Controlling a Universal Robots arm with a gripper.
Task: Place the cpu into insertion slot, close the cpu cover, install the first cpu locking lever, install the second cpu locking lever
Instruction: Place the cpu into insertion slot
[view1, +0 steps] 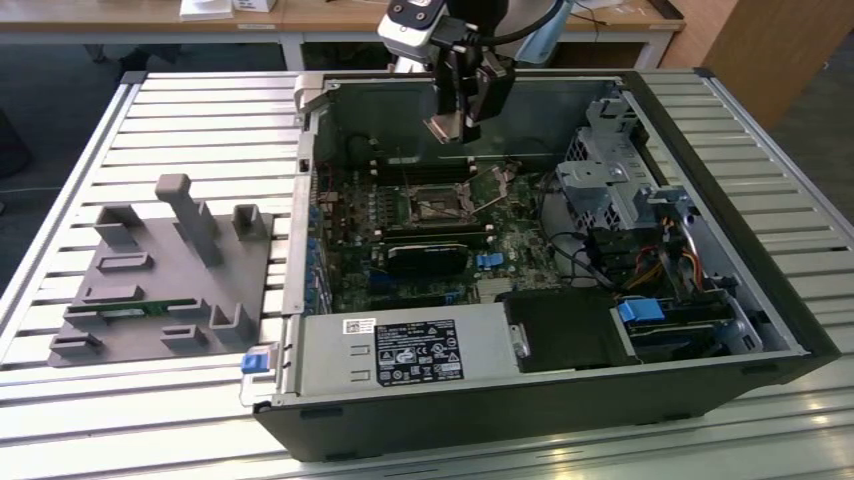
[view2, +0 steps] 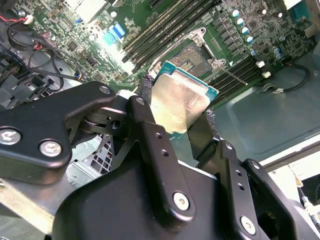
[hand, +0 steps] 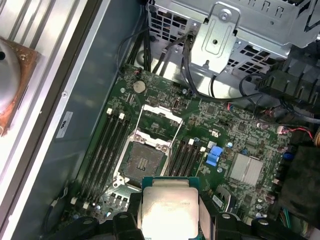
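Exterior view, from its left: a grey moulded plastic fixture block with posts and pockets (view1: 160, 270) is seen lying on a slatted light-grey metal table (view1: 200, 130). Just beside it, toward the middle, an open black tower computer case (view1: 534, 410) is laid on its side. A green motherboard (view1: 400, 250) is exposed inside, and a silver boxed power supply (view1: 400, 350) is set at the near edge.

Above the far part of the case, the arm's black two-finger gripper (view1: 457, 125) is held well clear of the board. Its fingers are closed partway onto the cpu, a small flat square chip with a dull silver-grey metal top (view2: 180, 102). The chip is gripped by two opposite edges and is seen tilted in the second wrist view.

Below it on the board, the insertion slot, a small square black socket with a silver rim (hand: 143, 162), is seen with its contact field bare. The cpu cover, a thin silver metal frame plate with a square window (hand: 161, 112), is swung up off the socket.

At the exterior view's right, a perforated silver drive cage (view1: 601, 185) is mounted inside the case, with bundled cables (view1: 627, 270) beside it.
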